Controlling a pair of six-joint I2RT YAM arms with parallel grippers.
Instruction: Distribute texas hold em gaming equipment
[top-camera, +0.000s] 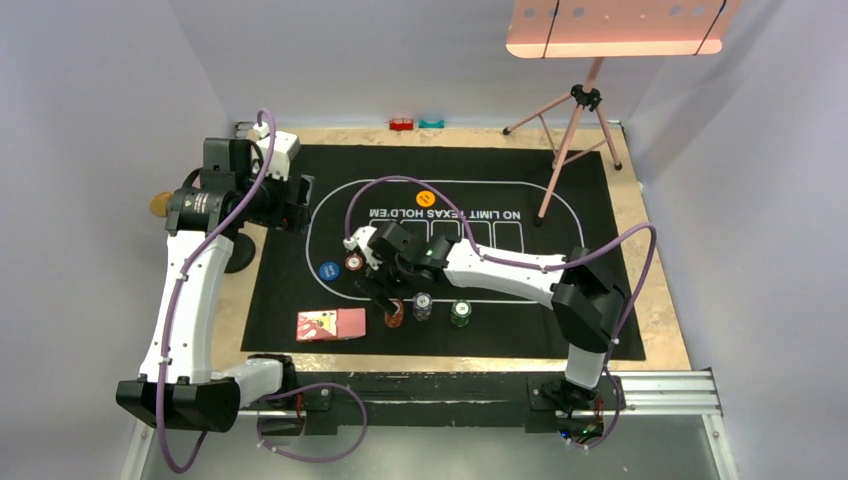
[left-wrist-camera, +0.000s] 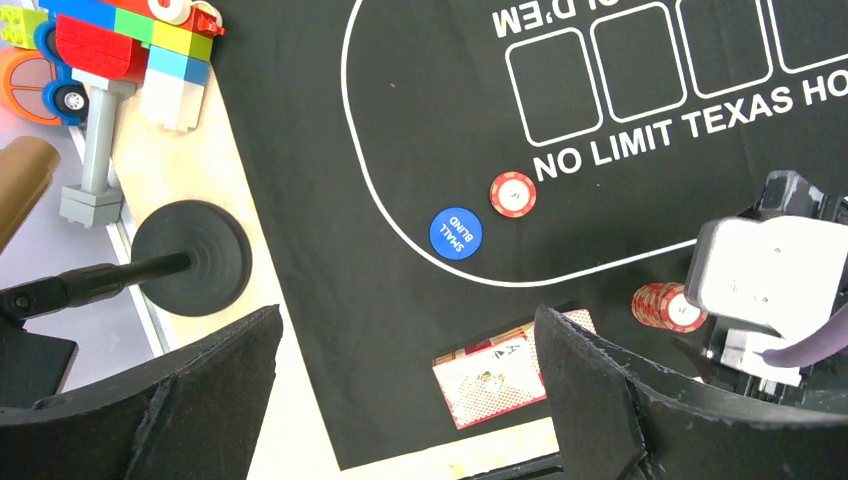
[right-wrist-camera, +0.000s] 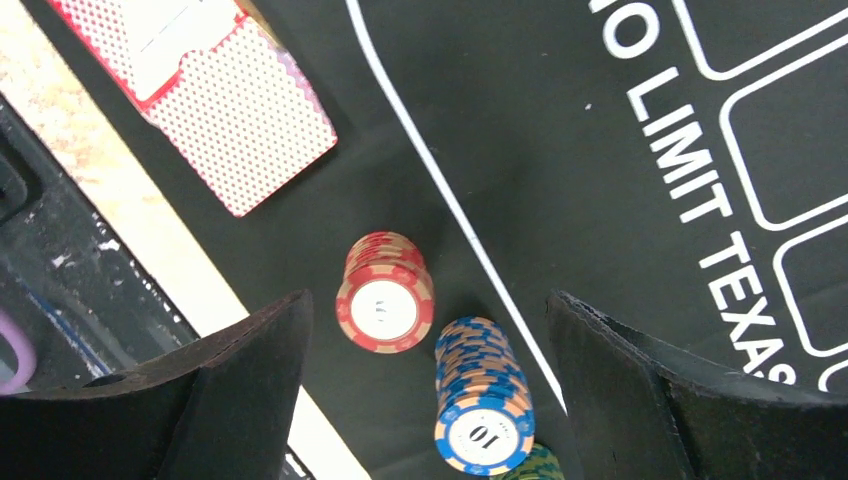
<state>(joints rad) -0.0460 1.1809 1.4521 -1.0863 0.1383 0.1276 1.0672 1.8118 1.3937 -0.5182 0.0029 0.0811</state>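
Chip-dealing is looking like the step in hand — right gripper (top-camera: 383, 292), jaws apart, is hovering over the red stack (right-wrist-camera: 385, 308) beside the blue stack (right-wrist-camera: 483, 410) near the mat (top-camera: 600, 200) front edge, probably needing to descend and close; left gripper (left-wrist-camera: 410, 400) is idling, jaws apart.

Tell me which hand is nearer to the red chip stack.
Right. The right hand hangs open just over the red chip stack; the left hand is at the left edge of the mat, well away.
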